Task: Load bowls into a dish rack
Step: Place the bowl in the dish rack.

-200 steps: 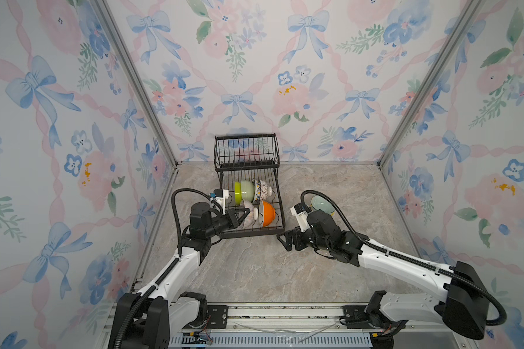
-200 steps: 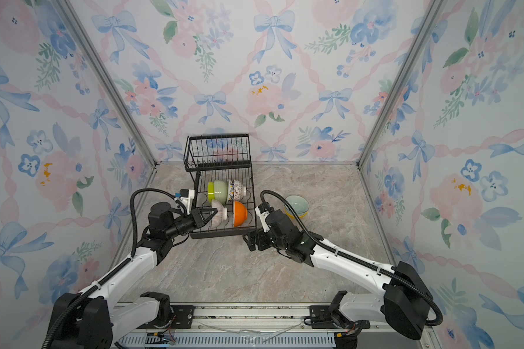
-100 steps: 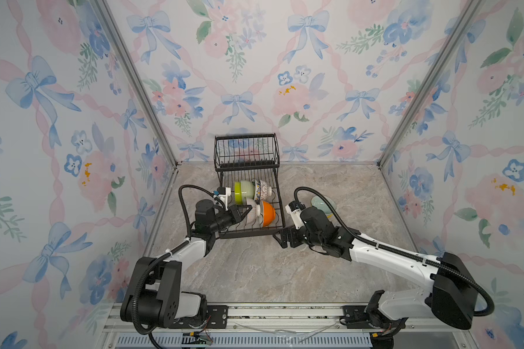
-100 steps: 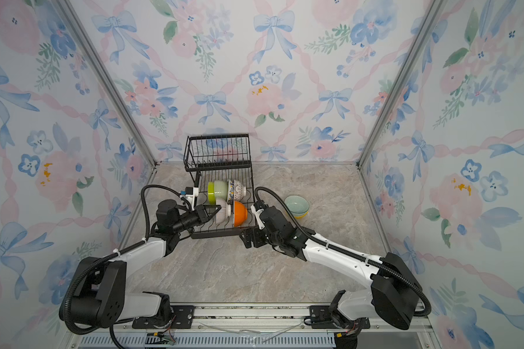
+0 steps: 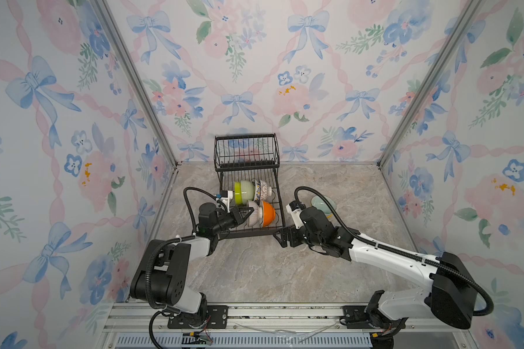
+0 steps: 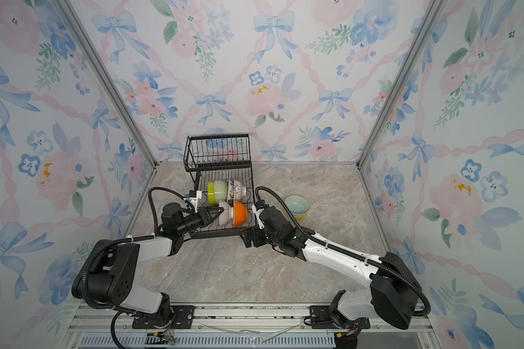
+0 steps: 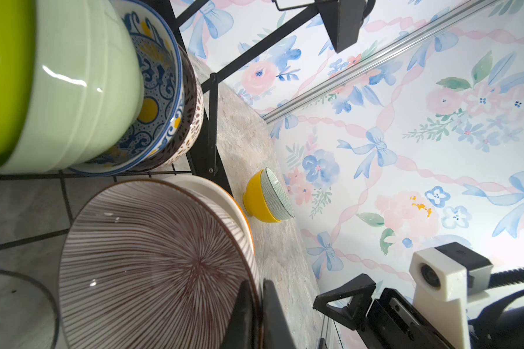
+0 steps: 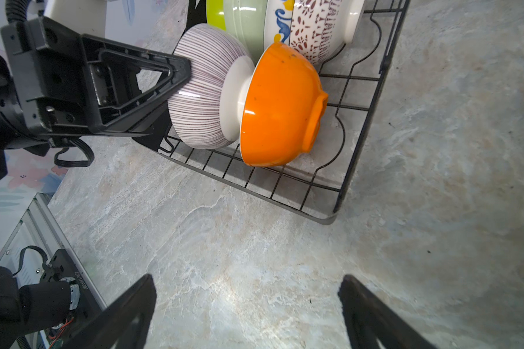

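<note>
Bowls (image 5: 247,192), six, stand in the rack (image 5: 245,164), the closed left gripper (image 7: 256,302) pinching the rim of the striped bowl (image 8: 203,90). Left to load, I judge: a teal bowl (image 5: 322,203) nested in a yellow bowl (image 7: 254,199) on the tabletop (image 5: 254,272) beside the rack's right edge. Nearby, the right gripper (image 5: 282,237) hangs open, empty.

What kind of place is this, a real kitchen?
Probably not: it looks like a staged robot test booth. Floral wallpaper panels box in a marble-look tabletop, two robot arms are bolted to a rail, and a dish rack holds bowls.
</note>
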`<state>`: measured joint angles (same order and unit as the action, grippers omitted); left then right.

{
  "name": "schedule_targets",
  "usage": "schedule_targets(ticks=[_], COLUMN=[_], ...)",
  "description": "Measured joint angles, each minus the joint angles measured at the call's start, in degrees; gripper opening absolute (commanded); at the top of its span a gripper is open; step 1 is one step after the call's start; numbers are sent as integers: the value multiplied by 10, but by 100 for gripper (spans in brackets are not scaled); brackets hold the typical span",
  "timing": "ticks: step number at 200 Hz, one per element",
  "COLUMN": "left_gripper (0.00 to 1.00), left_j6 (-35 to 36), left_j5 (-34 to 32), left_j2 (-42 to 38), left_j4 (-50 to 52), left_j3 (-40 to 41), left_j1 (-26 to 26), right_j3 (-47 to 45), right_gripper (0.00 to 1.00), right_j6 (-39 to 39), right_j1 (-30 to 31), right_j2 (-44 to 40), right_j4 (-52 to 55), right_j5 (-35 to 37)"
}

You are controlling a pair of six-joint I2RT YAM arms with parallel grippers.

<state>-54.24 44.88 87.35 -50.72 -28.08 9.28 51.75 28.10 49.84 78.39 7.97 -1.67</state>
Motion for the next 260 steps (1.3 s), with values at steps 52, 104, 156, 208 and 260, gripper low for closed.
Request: schedule_targets(ticks=[52,104,156,208,260], left_gripper=[0,0,0,0,1], left_j6=[-26,-76,-104,-117,-125], left_j5=[12,17,12,-1,-12], left_j2=[62,121,152,174,181], left_j4=[-80,-197,-256,-316,-311], left_j3=[0,0,10,28,33], left_j1=[20,28,35,34,17], right_j3=[0,0,0,0,0], right_gripper=[96,96,96,96,96], right_j6=[2,2,2,2,2], right_j1=[0,-1,-4,-4,-11], right_j2=[5,5,5,5,5], right_j4=[5,9,10,10,10], right_j5=[7,11,15,15,15])
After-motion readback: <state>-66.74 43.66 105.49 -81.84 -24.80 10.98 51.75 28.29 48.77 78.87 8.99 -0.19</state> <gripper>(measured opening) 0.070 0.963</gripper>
